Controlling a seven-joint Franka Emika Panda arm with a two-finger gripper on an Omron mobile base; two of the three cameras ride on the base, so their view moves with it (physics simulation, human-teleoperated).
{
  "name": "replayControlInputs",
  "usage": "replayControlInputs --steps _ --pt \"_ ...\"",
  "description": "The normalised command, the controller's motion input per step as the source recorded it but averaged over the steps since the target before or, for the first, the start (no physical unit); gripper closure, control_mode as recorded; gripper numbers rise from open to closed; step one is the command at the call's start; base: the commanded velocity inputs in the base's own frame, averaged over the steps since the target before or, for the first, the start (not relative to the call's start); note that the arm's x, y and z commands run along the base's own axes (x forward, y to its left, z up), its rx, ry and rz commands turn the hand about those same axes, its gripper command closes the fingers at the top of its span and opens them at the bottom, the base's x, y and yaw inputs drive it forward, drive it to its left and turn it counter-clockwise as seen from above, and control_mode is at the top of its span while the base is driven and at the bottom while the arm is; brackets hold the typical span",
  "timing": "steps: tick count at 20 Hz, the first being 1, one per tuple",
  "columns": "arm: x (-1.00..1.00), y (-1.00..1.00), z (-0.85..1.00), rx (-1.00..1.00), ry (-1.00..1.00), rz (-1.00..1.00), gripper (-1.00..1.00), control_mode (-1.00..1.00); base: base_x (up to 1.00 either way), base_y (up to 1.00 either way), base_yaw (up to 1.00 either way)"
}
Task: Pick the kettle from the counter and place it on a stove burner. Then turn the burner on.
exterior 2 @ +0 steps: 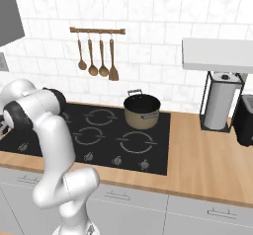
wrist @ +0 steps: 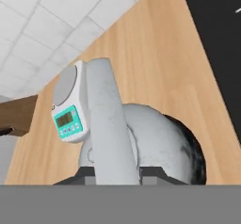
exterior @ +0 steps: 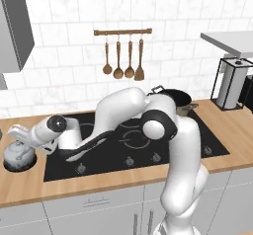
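The small squat silvery-grey metal kettle (exterior: 19,155) sits on the light brown wood-plank counter (exterior: 29,189) directly under the two-finger gripper (wrist: 115,171), whose dark tips flank its arched handle (wrist: 109,124), grip uncertain, the wide-ringed burner (exterior 2: 136,142) lying off to the side

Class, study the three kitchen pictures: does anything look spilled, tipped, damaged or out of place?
Nothing stands out. The kettle sits upright on the counter left of the cooktop, with the tool at its handle. The tan pot stands level on the cooktop, and the wooden utensils hang straight. No spills show.
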Motion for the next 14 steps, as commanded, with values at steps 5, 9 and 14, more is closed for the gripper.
replayControlInputs --steps 5,9,14 --pt "-0.33 -0.04 0.55 0.00 -0.12 -0.05 1.00 -1.00 0.00 0.00 0.00" --pt "-0.31 -0.33 0.30 0.00 -0.01 -0.11 1.00 -1.00 0.00 0.00 0.00" --pt "-0.13 -0.62 0.06 0.00 0.00 -0.15 1.00 -1.00 0.00 0.00 0.00"
